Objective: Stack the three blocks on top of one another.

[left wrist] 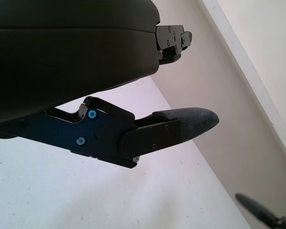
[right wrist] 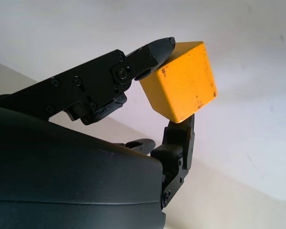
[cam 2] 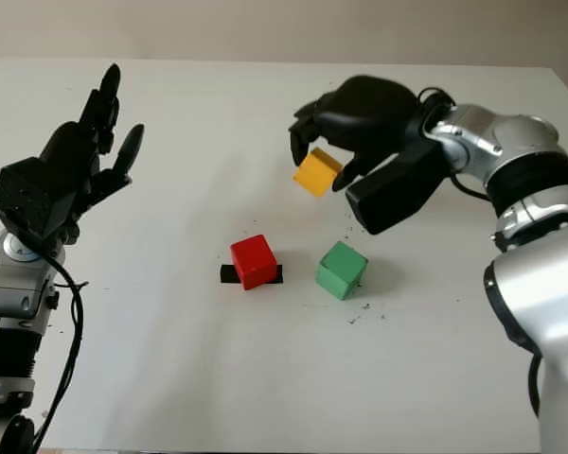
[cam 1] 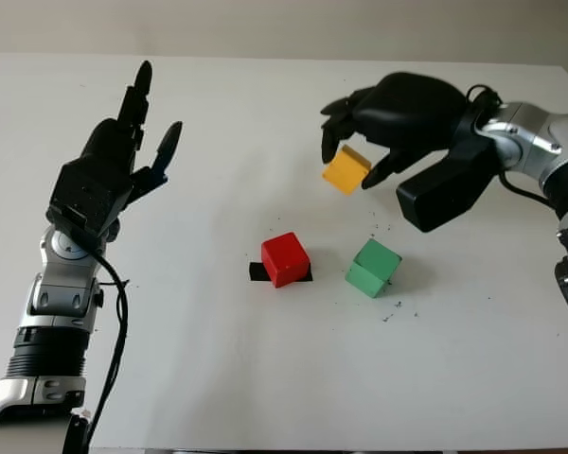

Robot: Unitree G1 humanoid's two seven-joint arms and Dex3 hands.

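My right hand (cam 1: pixel 352 163) hovers above the table at the back right, shut on the yellow block (cam 1: pixel 346 170), which hangs clear of the surface; the right wrist view shows the yellow block (right wrist: pixel 179 87) pinched between fingertips. The red block (cam 1: pixel 285 259) sits on a small black mark near the table's middle. Just to its right the green block (cam 1: pixel 373 267) stands on the table, turned a little. The held block is above and behind both, between them. My left hand (cam 1: pixel 137 132) is raised at the far left, open, holding nothing.
The white table (cam 1: pixel 218 378) reaches to the wall at the back. Dark specks lie on the surface right of the green block. My right forearm (cam 1: pixel 511 142) comes in from the right edge.
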